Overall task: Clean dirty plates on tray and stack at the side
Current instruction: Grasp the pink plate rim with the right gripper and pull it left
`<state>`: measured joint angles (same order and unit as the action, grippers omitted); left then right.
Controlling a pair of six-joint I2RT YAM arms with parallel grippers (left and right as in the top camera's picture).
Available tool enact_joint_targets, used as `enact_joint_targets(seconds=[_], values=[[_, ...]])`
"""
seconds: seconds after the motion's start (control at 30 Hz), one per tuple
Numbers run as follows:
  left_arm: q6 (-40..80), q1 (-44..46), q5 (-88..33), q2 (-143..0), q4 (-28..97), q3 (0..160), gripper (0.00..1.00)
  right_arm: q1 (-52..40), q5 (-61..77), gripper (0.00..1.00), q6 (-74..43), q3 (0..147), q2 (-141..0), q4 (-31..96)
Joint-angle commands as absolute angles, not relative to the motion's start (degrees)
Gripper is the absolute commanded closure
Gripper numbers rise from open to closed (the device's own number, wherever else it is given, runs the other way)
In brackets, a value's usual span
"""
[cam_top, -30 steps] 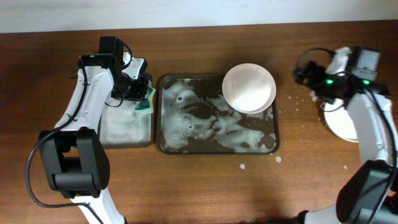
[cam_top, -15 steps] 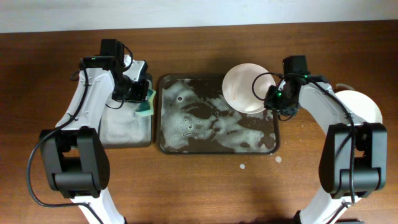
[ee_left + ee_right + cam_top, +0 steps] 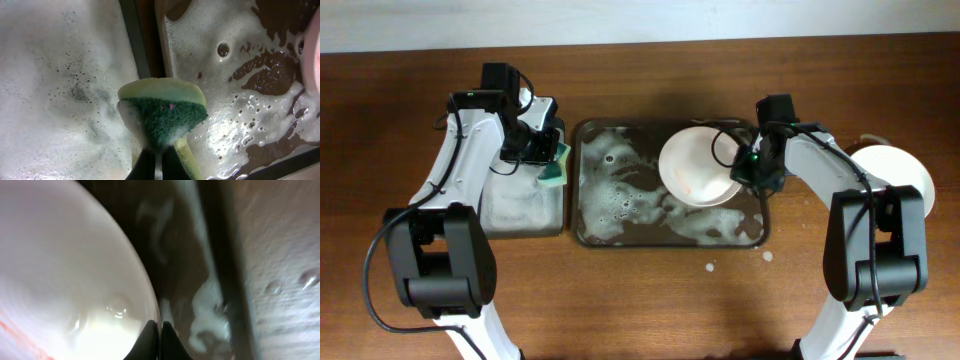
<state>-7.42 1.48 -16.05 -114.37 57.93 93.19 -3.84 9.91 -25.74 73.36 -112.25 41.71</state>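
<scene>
Clamps right gripper (image 3: 159,328) jaws on plate (image 3: 692,168) rim over foamy tray (image 3: 665,243). Pinches left gripper (image 3: 159,153) jaws on green sponge (image 3: 162,116); both tight.

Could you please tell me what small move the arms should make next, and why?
Probably the left end effector, which grips the green sponge beside the tray, should stay still while the right one carries the plate left toward it. The right end effector is shut on that plate's rim, and a reddish smear shows on it, so scrubbing seems the sensible next step.
</scene>
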Motion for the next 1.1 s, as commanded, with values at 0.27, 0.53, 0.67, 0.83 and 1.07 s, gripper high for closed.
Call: enact_joint_targets(seconds=[0.27,0.53,0.67,0.83,1.07], values=[[-6.72,1.32,-16.08,-113.27,57.78,92.82,1.0,-13.28,16.93,0.48,-23.75,73.32,-107.04,47.13],[-6.7,1.32,-16.1,-113.27,56.8,92.82,1.0,-11.92,9.8,0.47,1.93,74.48,-107.81,34.33],[-6.7,1.32,-16.1,-113.27,56.58,92.82,1.0,-11.92,9.85,0.48,4.1,74.48,-111.15,32.27],[-6.7,1.32,-16.1,-113.27,56.16,92.82,1.0,-11.81,9.87,0.59,4.1,74.5,-112.77,31.44],[-6.7,1.32,-16.12,-113.27,56.18,92.82,1.0,-11.16,11.4,0.73,4.05,74.5,-114.74,30.76]])
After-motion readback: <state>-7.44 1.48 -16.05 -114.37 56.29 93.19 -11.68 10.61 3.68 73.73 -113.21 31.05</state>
